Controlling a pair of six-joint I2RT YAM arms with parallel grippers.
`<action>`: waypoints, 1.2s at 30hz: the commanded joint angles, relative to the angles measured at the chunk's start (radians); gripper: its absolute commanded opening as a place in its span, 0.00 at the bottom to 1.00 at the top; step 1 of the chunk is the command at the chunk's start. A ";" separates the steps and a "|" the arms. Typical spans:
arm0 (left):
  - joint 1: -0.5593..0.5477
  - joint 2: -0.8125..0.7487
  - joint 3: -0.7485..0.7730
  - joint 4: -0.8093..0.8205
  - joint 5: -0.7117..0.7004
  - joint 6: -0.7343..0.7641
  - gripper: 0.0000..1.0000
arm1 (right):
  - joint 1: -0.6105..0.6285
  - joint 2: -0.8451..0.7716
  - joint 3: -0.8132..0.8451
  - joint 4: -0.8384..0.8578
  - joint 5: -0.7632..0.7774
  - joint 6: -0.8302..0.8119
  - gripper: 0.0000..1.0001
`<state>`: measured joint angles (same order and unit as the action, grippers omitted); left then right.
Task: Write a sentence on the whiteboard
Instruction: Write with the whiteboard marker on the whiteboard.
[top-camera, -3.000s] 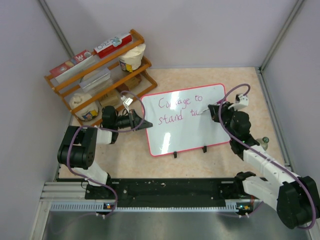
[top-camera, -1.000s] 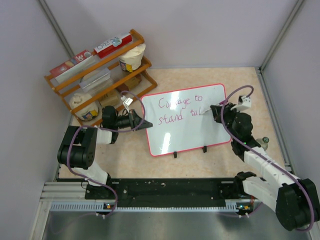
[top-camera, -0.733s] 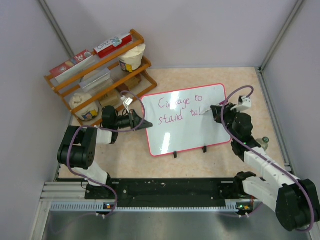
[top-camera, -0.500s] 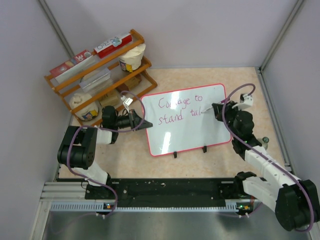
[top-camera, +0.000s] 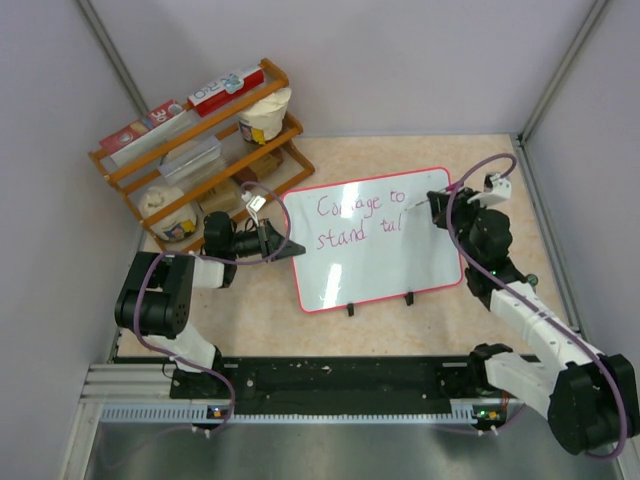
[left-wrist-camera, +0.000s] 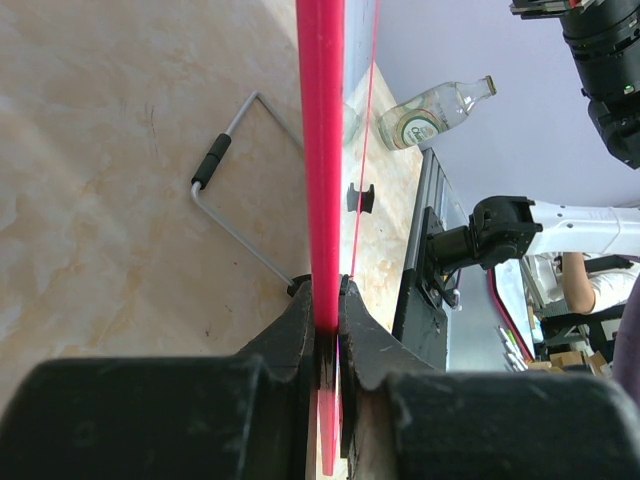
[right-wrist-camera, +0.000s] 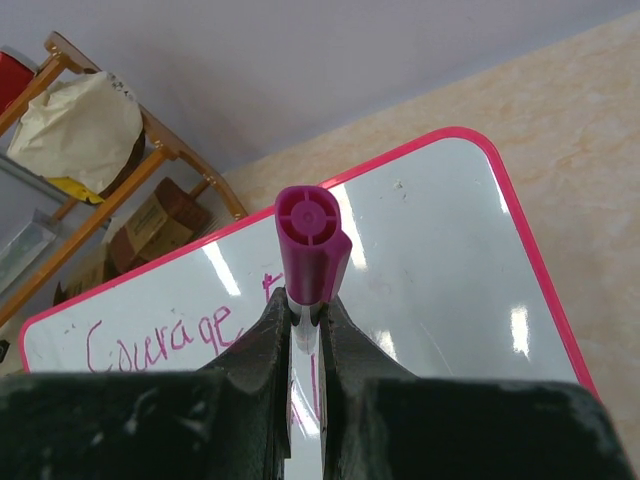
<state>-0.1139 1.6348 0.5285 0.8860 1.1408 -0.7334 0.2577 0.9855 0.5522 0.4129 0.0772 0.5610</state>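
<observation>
The whiteboard (top-camera: 375, 262), white with a pink-red rim, lies in the middle of the table. The sentence (top-camera: 358, 220) is in purplish-pink handwriting on two lines and reads "Courage to" over "stand tal". My left gripper (top-camera: 283, 245) is shut on the board's left edge. The left wrist view shows the rim (left-wrist-camera: 320, 150) edge-on, pinched between the jaws. My right gripper (top-camera: 437, 206) hovers over the board's right part, past the last letters. It is shut on a marker with a purple cap (right-wrist-camera: 310, 240), whose tip sticks out past the fingers toward the writing.
A wooden rack (top-camera: 200, 150) with boxes and paper cups stands at the back left. A glass bottle (left-wrist-camera: 435, 105) stands near the right arm. A bent wire handle (left-wrist-camera: 235, 190) lies on the table. Two black clips (top-camera: 350, 308) sit on the board's near edge. Booth walls enclose the table.
The second line grew from "stand t" and an unfinished "a" to "stand tal". In the last second my right gripper moved up and to the right, away from the writing. The left gripper stayed still.
</observation>
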 joint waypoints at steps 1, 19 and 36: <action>-0.001 -0.001 0.013 0.007 -0.062 0.072 0.00 | -0.017 0.021 0.045 0.029 -0.001 -0.016 0.00; -0.003 -0.001 0.013 0.007 -0.061 0.071 0.00 | -0.034 0.074 0.022 0.030 -0.022 0.000 0.00; -0.003 -0.001 0.011 0.007 -0.062 0.072 0.00 | -0.032 0.004 -0.084 -0.008 -0.066 0.017 0.00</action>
<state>-0.1139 1.6348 0.5285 0.8810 1.1404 -0.7341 0.2325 1.0088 0.4889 0.4213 0.0261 0.5797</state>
